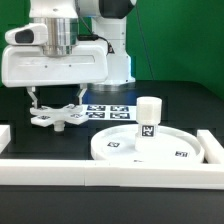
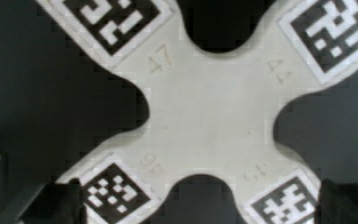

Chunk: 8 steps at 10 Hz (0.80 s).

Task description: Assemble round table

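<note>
The flat cross-shaped foot piece (image 1: 58,117) lies on the black table at the exterior view's left. It fills the wrist view (image 2: 202,95), with tags on its arms. My gripper (image 1: 57,104) hangs just above it, open, with a finger on either side of the cross; in the wrist view the gripper (image 2: 202,207) shows only as dark fingertips (image 2: 62,196) at the picture's edge. The large rimmed round disc (image 1: 125,150) lies at the front right. The short thick cylinder leg (image 1: 149,115) stands upright on its middle.
The marker board (image 1: 108,112) lies flat behind the disc, right of the foot piece. White border rails run along the front (image 1: 100,172), the right (image 1: 211,146) and the left (image 1: 4,136). The arm's base stands at the back.
</note>
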Each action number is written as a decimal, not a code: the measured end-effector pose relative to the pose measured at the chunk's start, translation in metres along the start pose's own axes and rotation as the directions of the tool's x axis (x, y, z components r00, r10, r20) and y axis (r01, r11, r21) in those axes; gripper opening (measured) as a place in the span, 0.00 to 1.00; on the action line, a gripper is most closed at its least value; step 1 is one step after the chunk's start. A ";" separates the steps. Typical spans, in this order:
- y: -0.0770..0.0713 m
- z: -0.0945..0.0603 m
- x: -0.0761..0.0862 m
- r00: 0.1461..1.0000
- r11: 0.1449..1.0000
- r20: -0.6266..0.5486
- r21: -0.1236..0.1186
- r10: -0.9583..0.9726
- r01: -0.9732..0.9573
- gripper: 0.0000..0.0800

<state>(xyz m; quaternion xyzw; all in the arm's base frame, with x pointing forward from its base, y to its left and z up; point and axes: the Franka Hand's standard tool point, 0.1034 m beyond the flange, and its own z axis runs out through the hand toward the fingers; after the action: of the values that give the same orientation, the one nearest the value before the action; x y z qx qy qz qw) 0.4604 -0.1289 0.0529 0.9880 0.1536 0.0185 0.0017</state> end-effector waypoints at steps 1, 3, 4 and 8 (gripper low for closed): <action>0.000 0.000 0.000 1.000 1.000 0.000 0.000 0.000 0.000 0.81; -0.006 0.003 -0.005 1.000 1.000 0.029 0.026 0.001 -0.002 0.81; -0.007 0.004 -0.007 1.000 1.000 0.028 0.025 -0.005 0.004 0.81; -0.003 0.005 -0.011 0.999 1.000 0.033 0.024 0.005 -0.006 0.81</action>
<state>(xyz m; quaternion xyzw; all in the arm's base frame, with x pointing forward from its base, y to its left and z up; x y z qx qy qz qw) 0.4493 -0.1296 0.0475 0.9885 0.1509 0.0002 -0.0077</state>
